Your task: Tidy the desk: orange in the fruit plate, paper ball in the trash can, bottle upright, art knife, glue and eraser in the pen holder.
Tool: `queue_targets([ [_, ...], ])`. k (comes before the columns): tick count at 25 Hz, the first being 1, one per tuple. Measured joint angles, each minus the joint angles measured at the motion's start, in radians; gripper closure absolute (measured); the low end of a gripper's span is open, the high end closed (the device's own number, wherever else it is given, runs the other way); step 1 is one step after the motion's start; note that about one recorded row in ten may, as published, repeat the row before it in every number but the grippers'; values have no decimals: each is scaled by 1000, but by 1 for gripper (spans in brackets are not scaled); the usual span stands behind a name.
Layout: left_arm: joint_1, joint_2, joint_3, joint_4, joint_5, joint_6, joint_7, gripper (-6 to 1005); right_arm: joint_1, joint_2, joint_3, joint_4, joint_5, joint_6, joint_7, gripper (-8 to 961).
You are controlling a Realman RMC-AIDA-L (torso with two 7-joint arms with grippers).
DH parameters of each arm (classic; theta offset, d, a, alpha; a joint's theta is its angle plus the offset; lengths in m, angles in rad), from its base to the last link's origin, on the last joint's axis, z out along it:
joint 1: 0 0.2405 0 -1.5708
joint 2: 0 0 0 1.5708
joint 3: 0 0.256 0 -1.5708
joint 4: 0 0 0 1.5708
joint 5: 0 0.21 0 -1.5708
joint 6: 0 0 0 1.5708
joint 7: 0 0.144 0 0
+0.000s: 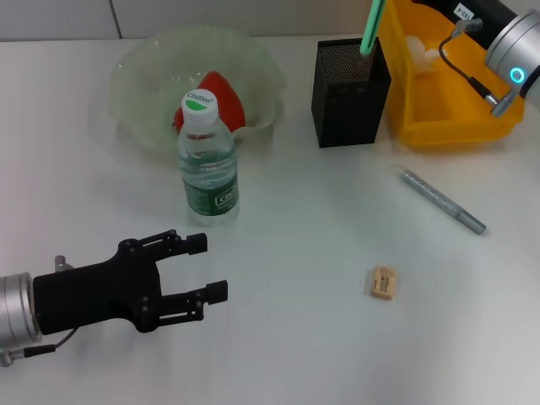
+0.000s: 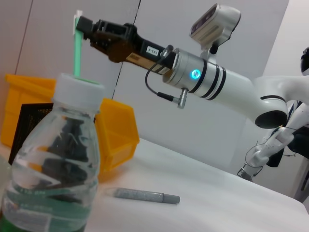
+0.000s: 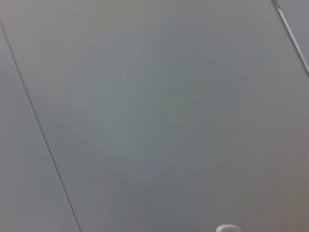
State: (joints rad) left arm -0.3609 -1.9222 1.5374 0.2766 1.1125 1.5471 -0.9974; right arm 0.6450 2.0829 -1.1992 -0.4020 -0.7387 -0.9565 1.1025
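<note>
In the head view, we see the left gripper (image 1: 211,267) low over the white desk (image 1: 295,337), fingers spread and holding nothing, just in front of the upright bottle (image 1: 207,160). Behind the bottle, the clear fruit plate (image 1: 143,76) contains an orange-red object (image 1: 221,97). The black pen holder (image 1: 348,93) stands beside the yellow bin (image 1: 439,84). A green stick (image 1: 371,25) rises from the holder's rim. The grey art knife (image 1: 443,201) and the eraser (image 1: 383,282) lie on the desk, well apart.

In the left wrist view, the right gripper (image 2: 84,30) is clenched on the top of the green stick (image 2: 77,53), above the bottle cap (image 2: 77,89). The art knife (image 2: 142,195) lies on the desk.

The right wrist view shows only a grey panelled surface (image 3: 154,116).
</note>
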Motion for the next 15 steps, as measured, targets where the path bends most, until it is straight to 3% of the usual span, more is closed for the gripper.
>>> queue_targets([
  [13,-6,-3,6,10,1,9,0,200,13,-1,-69,7,0,47,5,758],
  [15,-7,-3,5,10,1,10,0,200,13,-1,-73,6,0,46,7,615],
])
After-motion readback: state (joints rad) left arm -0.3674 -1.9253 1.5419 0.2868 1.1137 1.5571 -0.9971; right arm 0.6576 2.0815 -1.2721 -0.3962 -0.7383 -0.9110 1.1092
